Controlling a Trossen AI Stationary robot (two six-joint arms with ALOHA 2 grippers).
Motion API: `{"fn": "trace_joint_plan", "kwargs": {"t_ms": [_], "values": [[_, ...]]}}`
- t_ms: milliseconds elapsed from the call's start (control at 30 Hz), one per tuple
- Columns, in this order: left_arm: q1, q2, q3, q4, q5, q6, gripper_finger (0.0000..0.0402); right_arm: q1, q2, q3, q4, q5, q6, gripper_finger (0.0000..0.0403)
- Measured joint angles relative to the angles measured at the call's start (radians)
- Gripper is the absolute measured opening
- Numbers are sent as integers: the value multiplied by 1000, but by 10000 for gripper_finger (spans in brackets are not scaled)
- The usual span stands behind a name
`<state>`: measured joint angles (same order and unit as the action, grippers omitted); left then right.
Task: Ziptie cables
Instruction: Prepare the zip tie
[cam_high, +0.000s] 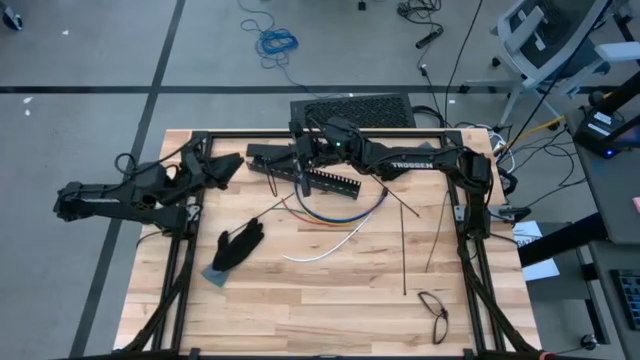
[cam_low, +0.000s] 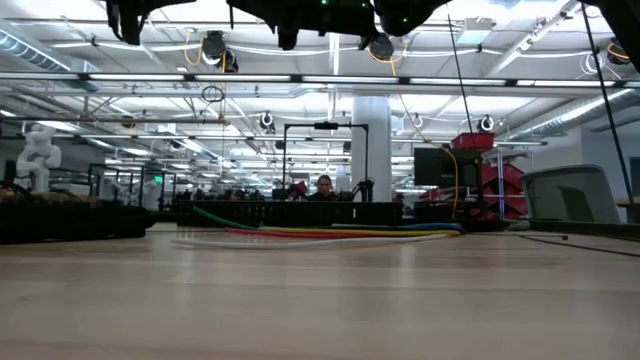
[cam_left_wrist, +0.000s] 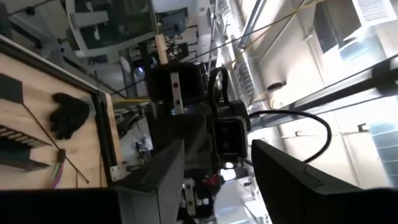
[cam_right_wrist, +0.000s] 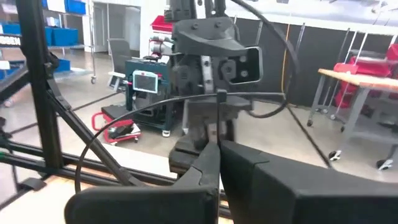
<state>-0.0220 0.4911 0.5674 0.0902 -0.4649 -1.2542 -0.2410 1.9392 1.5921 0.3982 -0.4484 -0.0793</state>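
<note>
The cables (cam_high: 345, 212) lie in a shallow arc on the wooden counter (cam_high: 330, 300), just in front of the long black slotted bar (cam_high: 305, 172) I take as my landmark. From the low view I see them as green, red, yellow, blue and white strands (cam_low: 330, 232) running flat along the front of that bar.

Left of the bar, my left hand (cam_high: 222, 168) hangs over the counter's back left corner, well apart from the cables. In its wrist view the two fingers (cam_left_wrist: 163, 180) stand apart with nothing between them.

In front of the bar and to its left, a black glove (cam_high: 238, 246) rests on the wood, near the pale end of the cable arc.

My right hand (cam_high: 300, 140) is over the bar's left part. Its wrist view shows the fingers (cam_right_wrist: 205, 171) pressed together, pinching a thin black ziptie (cam_right_wrist: 186, 99) that bows away from the tips.

Right of the bar, two more thin straight black zipties (cam_high: 404, 245) lie loose on the wood. Further to the front right, a pair of black-framed glasses lies by itself.
</note>
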Motion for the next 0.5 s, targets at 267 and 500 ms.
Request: {"fn": "trace_joint_plan", "kwargs": {"t_ms": [267,500], "values": [[24,69,0,110,95,39,183,25,2,0,-33,1,95,0],[24,154,11,151,154,42,183,37,2,0,-43,3,121,0]]}}
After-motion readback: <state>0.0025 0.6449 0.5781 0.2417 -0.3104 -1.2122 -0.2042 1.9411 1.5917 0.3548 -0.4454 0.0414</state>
